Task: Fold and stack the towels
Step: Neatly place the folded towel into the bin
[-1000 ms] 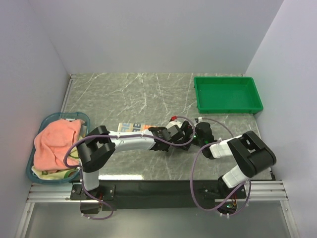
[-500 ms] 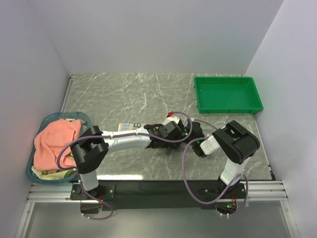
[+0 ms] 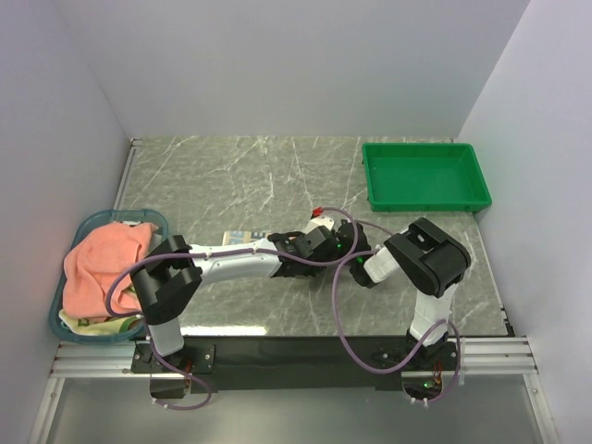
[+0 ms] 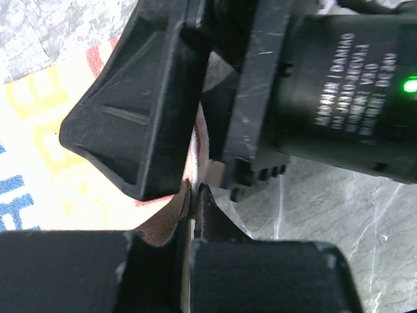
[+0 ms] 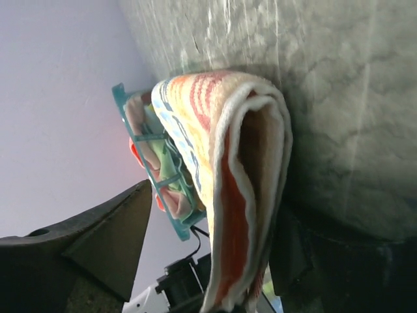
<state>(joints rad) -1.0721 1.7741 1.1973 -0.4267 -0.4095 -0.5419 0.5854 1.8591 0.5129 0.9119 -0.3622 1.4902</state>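
Note:
A cream towel (image 3: pixel 242 237) with coloured letters lies folded on the marble table, mostly under my left arm. My left gripper (image 3: pixel 326 248) is low over its right end. In the left wrist view the gripper (image 4: pixel 193 189) is shut on a thin edge of the towel (image 4: pixel 45 163). My right gripper (image 3: pixel 350 252) faces it from the right. In the right wrist view the gripper (image 5: pixel 218 208) stands open, with the towel's rounded fold (image 5: pixel 228 143) between its fingers. A salmon-pink towel (image 3: pixel 102 264) is heaped in the blue basket (image 3: pixel 129 218), over a pale yellow one (image 3: pixel 88 323).
A green plastic tray (image 3: pixel 427 206) stands at the back right of the table. The blue basket (image 5: pixel 146 147) sits at the left edge against the wall. White walls close in the table on three sides. Purple cables loop off both arms.
My right arm has swung left until its gripper reached the towel's right end, and its jaws have narrowed a little. My left gripper shifted slightly left, still shut.

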